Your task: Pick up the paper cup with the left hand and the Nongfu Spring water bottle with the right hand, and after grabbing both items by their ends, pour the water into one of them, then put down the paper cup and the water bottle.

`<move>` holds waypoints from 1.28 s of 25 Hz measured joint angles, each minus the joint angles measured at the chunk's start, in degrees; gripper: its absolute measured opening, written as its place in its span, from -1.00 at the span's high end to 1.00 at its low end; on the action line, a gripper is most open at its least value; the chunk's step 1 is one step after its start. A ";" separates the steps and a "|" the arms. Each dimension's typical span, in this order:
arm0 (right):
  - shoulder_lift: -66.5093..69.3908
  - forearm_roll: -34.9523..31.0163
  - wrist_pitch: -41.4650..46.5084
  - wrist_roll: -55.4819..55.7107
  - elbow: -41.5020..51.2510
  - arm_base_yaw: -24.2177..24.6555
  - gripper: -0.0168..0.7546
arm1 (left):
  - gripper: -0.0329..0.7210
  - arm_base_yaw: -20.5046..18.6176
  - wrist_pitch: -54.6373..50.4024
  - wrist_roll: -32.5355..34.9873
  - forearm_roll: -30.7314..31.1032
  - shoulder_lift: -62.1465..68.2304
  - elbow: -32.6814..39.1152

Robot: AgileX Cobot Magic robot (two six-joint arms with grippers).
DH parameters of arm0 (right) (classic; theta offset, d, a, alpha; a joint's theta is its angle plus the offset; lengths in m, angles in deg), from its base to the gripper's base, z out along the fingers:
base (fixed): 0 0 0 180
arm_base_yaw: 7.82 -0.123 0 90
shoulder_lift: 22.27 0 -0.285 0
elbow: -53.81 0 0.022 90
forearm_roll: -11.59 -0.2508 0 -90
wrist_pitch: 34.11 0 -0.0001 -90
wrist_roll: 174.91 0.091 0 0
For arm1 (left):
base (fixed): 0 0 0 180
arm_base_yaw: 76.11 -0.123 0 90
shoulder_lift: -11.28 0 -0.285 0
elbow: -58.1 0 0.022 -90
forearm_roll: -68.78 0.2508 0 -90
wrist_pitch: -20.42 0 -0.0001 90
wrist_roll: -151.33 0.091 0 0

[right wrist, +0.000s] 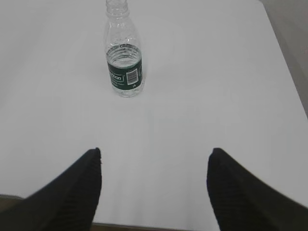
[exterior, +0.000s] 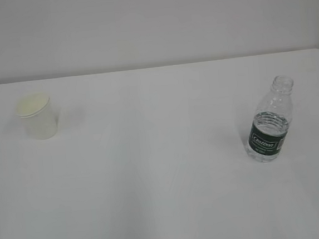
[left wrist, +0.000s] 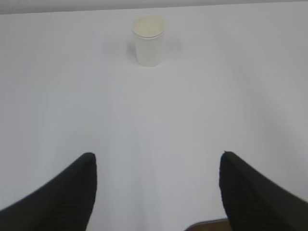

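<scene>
The cream-white paper cup [exterior: 37,117] stands upright on the white table at the left; the left wrist view shows the paper cup [left wrist: 148,40] far ahead. My left gripper [left wrist: 158,159] is open and empty, well short of it. The Nongfu Spring water bottle [exterior: 271,122], clear, uncapped, with a dark green label, stands upright at the right. Water fills its lower part, about up to the label's top. In the right wrist view the bottle [right wrist: 123,53] is ahead and to the left of my open, empty right gripper [right wrist: 155,153]. Neither arm shows in the exterior view.
The white table [exterior: 165,180] ends at a pale wall behind. Its right edge [right wrist: 288,62] runs well to the right of the bottle. The near table edge shows under both grippers.
</scene>
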 joint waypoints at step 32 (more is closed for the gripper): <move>4.06 -2.03 -11.90 -2.85 -1.08 0.00 -0.38 | -0.59 0.00 12.44 0.00 -3.12 7.73 -0.61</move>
